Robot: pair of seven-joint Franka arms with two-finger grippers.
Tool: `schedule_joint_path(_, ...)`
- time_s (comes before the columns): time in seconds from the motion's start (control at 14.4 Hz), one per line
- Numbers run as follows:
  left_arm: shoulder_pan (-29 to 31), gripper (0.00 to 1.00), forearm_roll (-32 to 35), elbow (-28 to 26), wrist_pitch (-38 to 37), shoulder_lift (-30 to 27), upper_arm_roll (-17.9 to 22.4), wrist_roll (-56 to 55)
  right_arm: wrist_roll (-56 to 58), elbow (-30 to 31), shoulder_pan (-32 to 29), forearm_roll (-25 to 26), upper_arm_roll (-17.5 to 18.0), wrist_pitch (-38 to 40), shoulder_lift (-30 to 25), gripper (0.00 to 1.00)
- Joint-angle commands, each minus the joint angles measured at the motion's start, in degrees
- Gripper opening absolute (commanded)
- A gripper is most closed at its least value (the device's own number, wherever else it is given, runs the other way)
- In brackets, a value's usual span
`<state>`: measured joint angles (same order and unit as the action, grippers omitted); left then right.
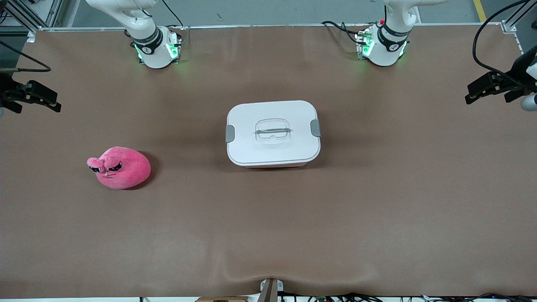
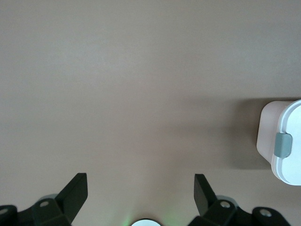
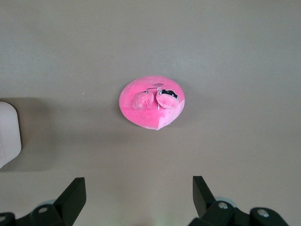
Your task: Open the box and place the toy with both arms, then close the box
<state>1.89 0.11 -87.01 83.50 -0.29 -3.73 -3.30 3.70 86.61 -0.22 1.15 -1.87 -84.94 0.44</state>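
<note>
The left tool (image 2: 141, 195) hangs with its two fingers spread wide apart and nothing between them, up over bare table (image 1: 419, 188) at the left arm's end. Its wrist view catches only one end of the box (image 2: 282, 141), with a grey clip (image 2: 282, 144) on the lid's edge. The right tool (image 3: 139, 197) is likewise spread and empty, up over the right arm's end of the table, with the toy (image 3: 151, 103) below and ahead of its fingers and well apart from them.

Outward from there, the box (image 1: 272, 133) stands in the middle of the table with its white lid (image 1: 251, 147) seated flat. A grey clip sits at each short end, and the recessed handle (image 1: 272, 131) is untouched. The pink plush toy (image 1: 121, 167) lies on the table toward the right arm's end, a little nearer the front camera than the box and well apart from it.

By this layout, no part of the task is done yet. The clips appear still fastened, the lid is on, and the toy is outside. Unclipping and lifting the lid, picking up and placing the toy, and closing the box all remain.
</note>
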Motion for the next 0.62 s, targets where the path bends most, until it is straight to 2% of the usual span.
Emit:
schedule_joint_path(0.0, 0.7, 1.00, -0.9, 2.6, -0.6, 2.8, 0.7, 1.0, -0.2, -0.3, -0.9, 0.2, 0.5, -0.7, 0.3, 1.00)
schedule_joint_path(0.21, 0.7, 1.00, -1.2, 7.0, -0.5, 6.9, 0.7, 0.8, -0.1, -0.3, -0.7, -0.2, 0.5, -1.8, 0.3, 1.00)
schedule_joint_path(0.35, -0.2, 1.00, -2.6, 7.6, 0.0, 7.5, 0.4, -0.3, -0.2, -0.3, -0.3, -0.2, 0.5, -2.6, 0.8, 1.00)
schedule_joint_path(0.55, -0.4, 1.00, -7.8, 7.5, 2.0, 9.8, 0.1, -13.8, -0.2, -0.3, -0.3, -0.1, 0.5, -2.6, 1.5, 1.00)
